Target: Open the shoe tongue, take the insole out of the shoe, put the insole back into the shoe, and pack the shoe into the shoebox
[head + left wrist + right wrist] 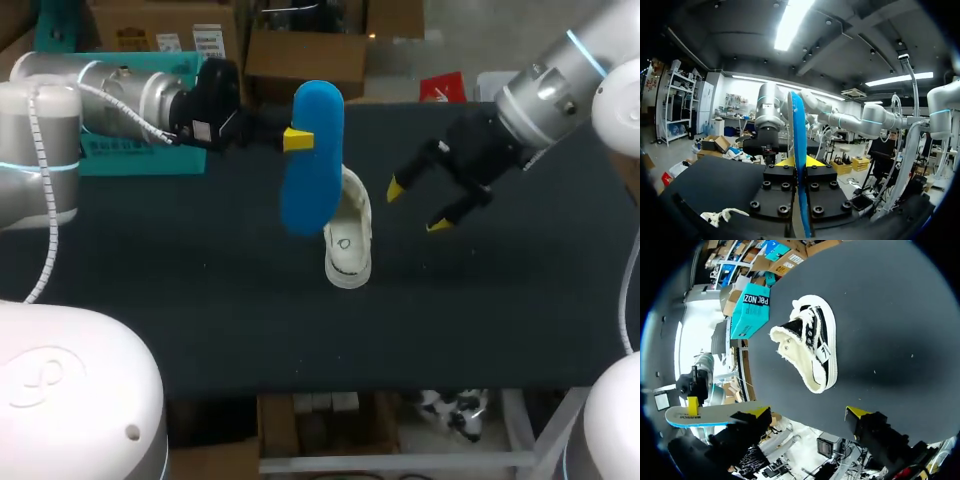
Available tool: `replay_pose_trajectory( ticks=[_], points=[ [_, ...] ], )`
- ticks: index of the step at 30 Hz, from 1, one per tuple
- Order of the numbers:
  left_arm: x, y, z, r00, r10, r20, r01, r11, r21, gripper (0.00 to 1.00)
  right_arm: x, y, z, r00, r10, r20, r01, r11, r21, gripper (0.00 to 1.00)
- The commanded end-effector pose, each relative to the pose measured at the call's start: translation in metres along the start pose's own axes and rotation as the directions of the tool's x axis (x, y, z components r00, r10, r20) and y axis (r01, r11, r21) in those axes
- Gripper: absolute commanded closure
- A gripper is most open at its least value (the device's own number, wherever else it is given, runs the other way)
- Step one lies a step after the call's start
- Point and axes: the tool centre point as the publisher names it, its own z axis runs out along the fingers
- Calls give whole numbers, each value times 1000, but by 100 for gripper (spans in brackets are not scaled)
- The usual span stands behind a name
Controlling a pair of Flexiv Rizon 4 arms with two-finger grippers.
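My left gripper [297,138] is shut on a blue insole [312,160], which it holds on edge in the air above the table. In the left wrist view the insole [799,150] stands edge-on between the yellow tips [799,161]. Just below and to the right of it, a white shoe [348,235] with black trim rests on the dark table. My right gripper [416,207] hovers to the right of the shoe, open and empty. Its wrist view looks down on the shoe [810,345] ahead of its spread fingers [808,412], with the insole [710,414] off to one side.
A teal shoebox [140,150] sits at the back left of the table, mostly hidden behind my left arm; it also shows beyond the shoe as the teal box [751,310]. The dark table [200,300] stretches toward the front edge.
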Motion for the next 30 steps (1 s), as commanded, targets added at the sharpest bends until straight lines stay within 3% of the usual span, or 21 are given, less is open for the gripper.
replay_pose_trajectory(
  ticks=[1,14,15,16,18,19,20,22,23,25,30],
  points=[
    [4,2,5,998,-2,59,1,1000,18,100,2,-11,3,947,260,-187,-249,965,80,0],
    [10,-3,17,997,-51,63,48,998,49,100,2,-11,3,947,260,-187,-249,965,80,0],
    [11,-3,18,997,-49,61,46,998,48,100,3,-9,3,942,281,-183,-277,960,48,0],
    [12,-4,18,997,-48,59,45,998,48,100,4,-9,2,914,315,-256,-303,949,89,0],
    [13,-5,19,998,-40,51,38,998,50,100,7,-8,2,864,405,-298,-386,914,124,0],
    [14,-5,19,998,-39,51,36,998,51,100,8,-8,1,807,473,-353,-435,881,185,0],
    [14,-6,19,998,-38,49,35,998,53,100,9,-9,1,785,513,-349,-473,859,198,0],
    [14,-6,19,998,-35,47,32,998,58,100,14,-12,-2,701,586,-406,-524,810,265,0],
    [14,-6,19,998,-35,49,32,998,60,100,16,-14,-3,696,597,-399,-538,801,261,0],
    [14,-6,18,998,-36,53,33,997,66,100,19,-18,-5,633,653,-415,-591,755,285,0],
    [15,-1,17,997,-53,63,50,998,49,100,27,-24,-6,589,680,-437,-621,727,293,0]
  ],
)
